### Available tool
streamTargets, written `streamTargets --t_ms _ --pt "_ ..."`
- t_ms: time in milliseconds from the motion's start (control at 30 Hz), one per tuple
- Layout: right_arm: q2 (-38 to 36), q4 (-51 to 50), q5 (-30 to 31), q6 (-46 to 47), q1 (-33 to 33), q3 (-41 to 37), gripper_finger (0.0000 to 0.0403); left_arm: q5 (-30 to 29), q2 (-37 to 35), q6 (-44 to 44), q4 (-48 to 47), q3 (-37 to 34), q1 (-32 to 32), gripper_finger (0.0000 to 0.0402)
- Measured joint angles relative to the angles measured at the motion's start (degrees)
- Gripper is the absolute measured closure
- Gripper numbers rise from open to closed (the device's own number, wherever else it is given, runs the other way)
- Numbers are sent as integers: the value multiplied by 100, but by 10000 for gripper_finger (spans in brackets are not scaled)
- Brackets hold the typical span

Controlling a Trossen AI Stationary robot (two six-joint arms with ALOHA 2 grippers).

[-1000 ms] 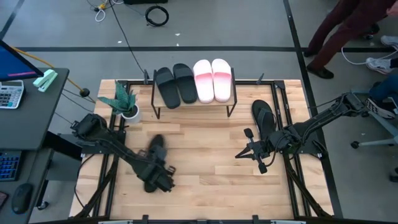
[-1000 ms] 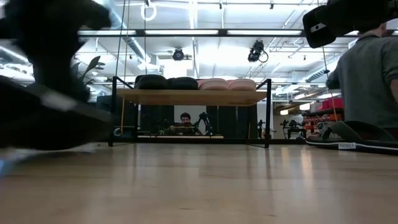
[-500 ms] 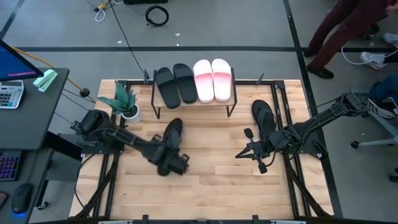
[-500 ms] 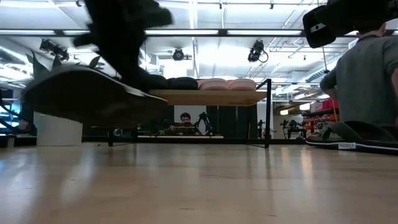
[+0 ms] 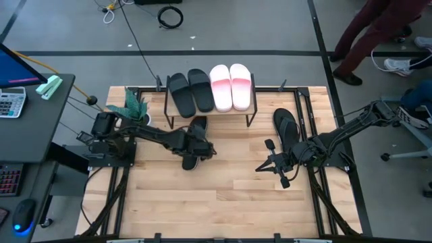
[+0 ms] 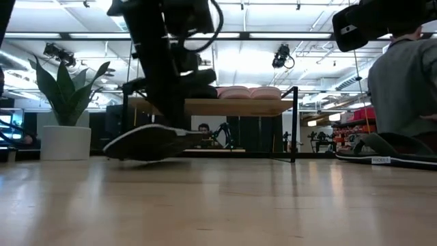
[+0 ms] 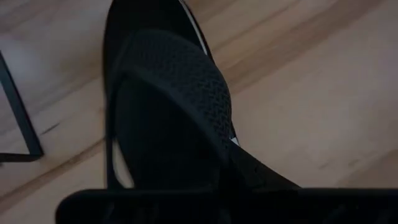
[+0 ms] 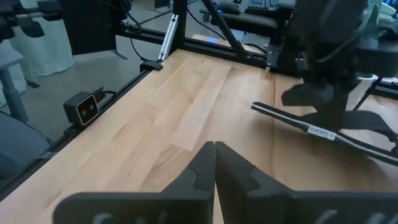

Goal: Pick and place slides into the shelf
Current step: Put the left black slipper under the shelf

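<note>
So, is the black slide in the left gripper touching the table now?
Apart. In the low view the black slide hangs from the left gripper with its toe end tilted down, and a thin gap shows between its sole and the table.

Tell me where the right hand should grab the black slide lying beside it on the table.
Grip the black slide by its raised strap, coming straight down from above. It lies flat, sole down, so only the strap arches clear of the table for a finger to slip under. The right hand, now shut, must open first.
</note>
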Motion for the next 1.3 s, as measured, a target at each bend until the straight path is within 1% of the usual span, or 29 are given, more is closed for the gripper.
streamTargets --t_ms 100,167,233,333,400,500,600,667,733,833,933,1033,1067,1300 --pt "0 0 0 -25 0 0 386 232 109 138 97 -96 110 383" --pt "0 -4 1 -25 0 0 386 308 180 438 55 -125 117 361" --pt "0 -8 0 -27 0 0 386 297 233 550 132 -118 114 337" --pt "0 -6 0 -27 0 0 386 100 274 534 137 -118 114 302" --pt "0 -3 0 -20 0 0 386 -2 273 313 159 -100 129 279" --pt "0 -2 0 -16 0 0 386 201 273 0 140 54 80 251" --pt "0 -9 0 -12 0 0 386 444 273 212 105 266 -98 240" --pt "0 -26 0 -12 0 0 386 368 273 311 -135 456 -246 248" --pt "0 -51 0 -6 0 0 386 217 273 270 -592 707 -396 265" --pt "0 -83 -2 134 0 0 386 150 269 122 -1290 1090 -663 298" --pt "0 -108 -2 183 0 0 386 155 264 -45 -1795 1256 -1007 337" --pt "0 -151 -1 238 0 0 386 177 288 -489 -2145 1231 -1328 383" --pt "0 -152 -2 257 0 0 386 164 317 -680 -2132 1170 -1424 391" --pt "0 -157 -2 285 1 0 386 140 411 -1878 -1647 358 -1854 397"
